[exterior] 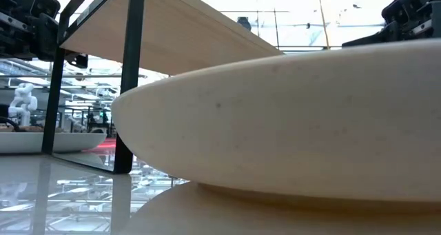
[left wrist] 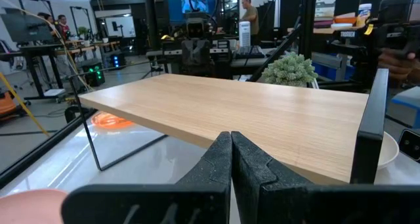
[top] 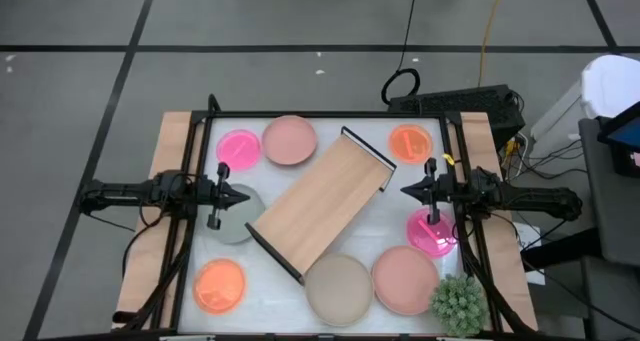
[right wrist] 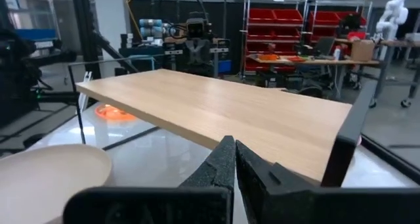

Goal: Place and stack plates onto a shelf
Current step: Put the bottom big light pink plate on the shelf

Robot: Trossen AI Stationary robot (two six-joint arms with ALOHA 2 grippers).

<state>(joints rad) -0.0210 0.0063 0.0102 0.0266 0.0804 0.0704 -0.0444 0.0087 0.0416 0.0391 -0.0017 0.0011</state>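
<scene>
A beige plate (top: 338, 289) lies at the near desk (top: 385, 221) edge, a dusty pink plate (top: 405, 279) beside it. The shelf (top: 320, 205) stands diagonally mid-desk, between the two arms. The left end effector (top: 238, 197) and right end effector (top: 407, 191) hover clenched and empty, each pointing at the shelf from its side. More plates lie farther back.

The left gripper (left wrist: 231, 159) is pointing at the shelf (left wrist: 249, 115) with its fingers pressed together. The light-wood board is spanning the scene ahead on thin black frame ends. A spiky green plant (left wrist: 289, 69) is showing beyond the board at one o'clock, and an orange plate (left wrist: 108, 120) is glowing beneath it at ten o'clock.
</scene>
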